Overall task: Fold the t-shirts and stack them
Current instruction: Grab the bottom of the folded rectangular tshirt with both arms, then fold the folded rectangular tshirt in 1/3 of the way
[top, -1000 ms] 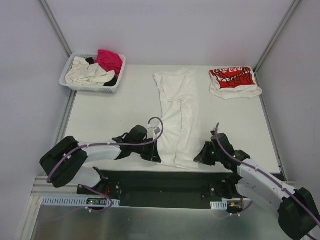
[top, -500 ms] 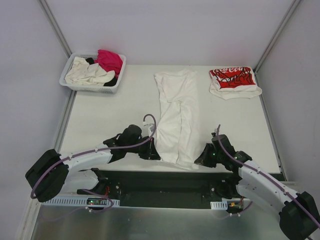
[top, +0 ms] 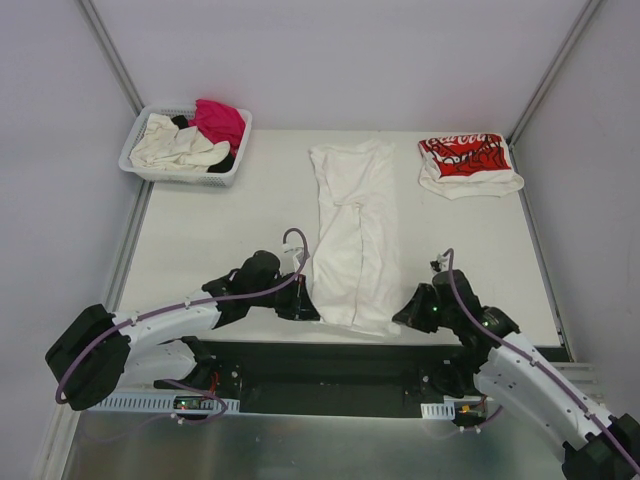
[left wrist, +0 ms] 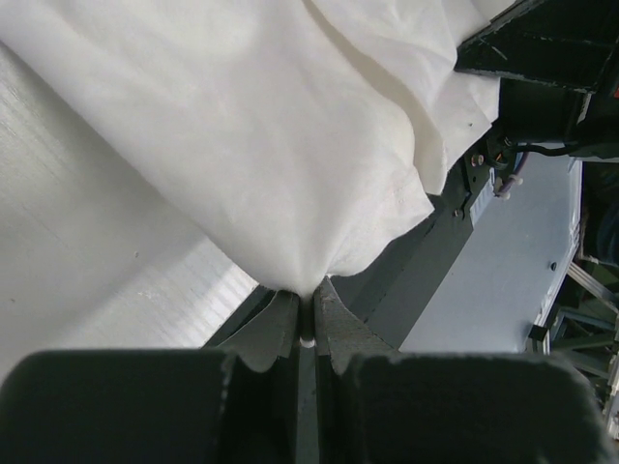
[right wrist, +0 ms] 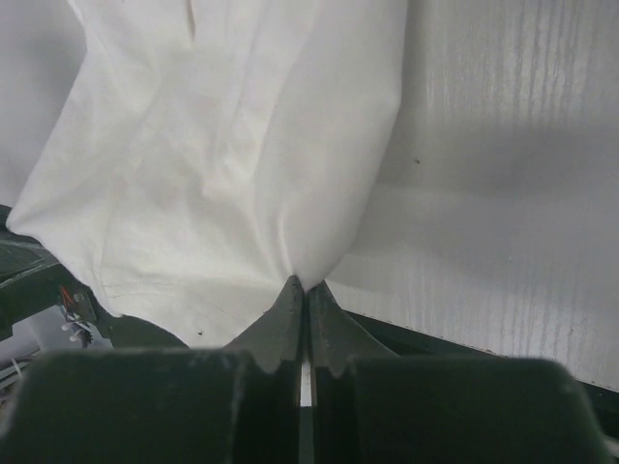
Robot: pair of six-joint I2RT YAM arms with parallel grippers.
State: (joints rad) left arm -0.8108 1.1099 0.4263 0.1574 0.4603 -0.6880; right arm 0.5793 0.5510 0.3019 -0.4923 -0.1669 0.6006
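- Left end effector (top: 306, 306) is pressed together on the near left corner of the white shirt (top: 355, 225) at its hem. The wrist view shows a tuck of cloth caught between the fingers.
- Right end effector (top: 403, 318) pinches the near right corner of the same hem in the same way, squeezed tight on the cloth.
- A second ago the hem lay flatter along the near edge of the table (top: 220, 230). Since then both grips have shifted, and the left corner now sits a little further in from that edge, so the hem runs at a slant.
- I take this as the start of the lengthwise fold. With both corners held, the hem looks ready to be carried toward the collar at the far edge.
- The white shirt runs as a long strip down the middle of the table, from the near edge almost to the far edge.
- A printed shirt (top: 465, 160) lies folded at the far right corner and has not moved. It is probably where the stack will grow.
- A basket (top: 185, 178) at the far left corner holds more shirts (top: 190, 140), cream, magenta and black, unchanged.
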